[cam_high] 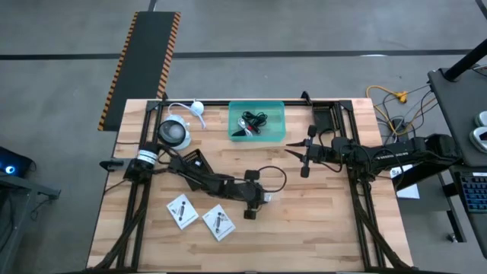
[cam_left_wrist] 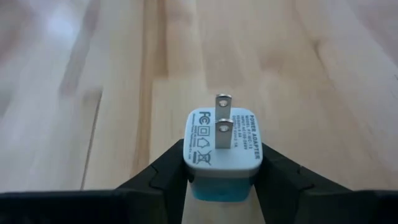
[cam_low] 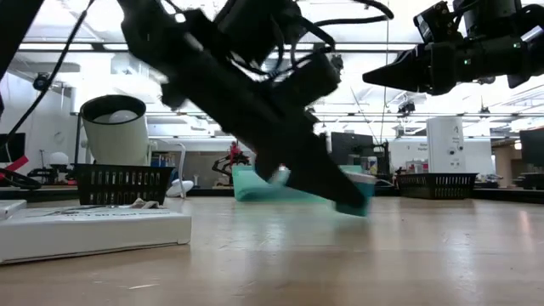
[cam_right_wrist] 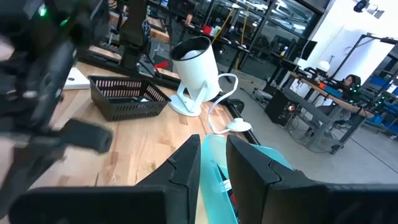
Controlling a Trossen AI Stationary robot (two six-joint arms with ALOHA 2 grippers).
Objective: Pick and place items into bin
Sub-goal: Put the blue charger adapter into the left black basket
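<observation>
A: Surface first. Light wooden table (cam_high: 319, 221), plank seams running lengthwise, on a black frame; grey floor around it, and a hazard-striped mat (cam_high: 144, 53) beyond the far edge. The low view looks into a big workshop with ceiling lights, benches and monitors.

B: What's on the table?

A: The teal bin (cam_high: 257, 122) stands at the far middle with coiled black cables (cam_high: 253, 120) and a bit of red inside. Two white printed packets (cam_high: 199, 215) lie flat near the front left, side by side but apart. A white round device (cam_high: 173, 133) sits at far left, its cord trailing toward the bin, and a black mesh basket (cam_right_wrist: 127, 98) is beside it.

B: And the item in play?

A: A white power adapter (cam_left_wrist: 222, 146), two flat metal prongs up, printed label on its face, bluish lower body. The left gripper (cam_left_wrist: 222, 180) has a finger against each side of it, at table centre, well short of the bin (a black cable loops just beside it in the high view).

B: Right arm?

A: The right gripper (cam_high: 304, 156) hangs in the air right of the bin, fingers a narrow gap apart, nothing between them.

B: Anything unclear?

A: The left arm is a blur in the low view and hides most of the bin there. Adapter's underside is out of sight.
</observation>
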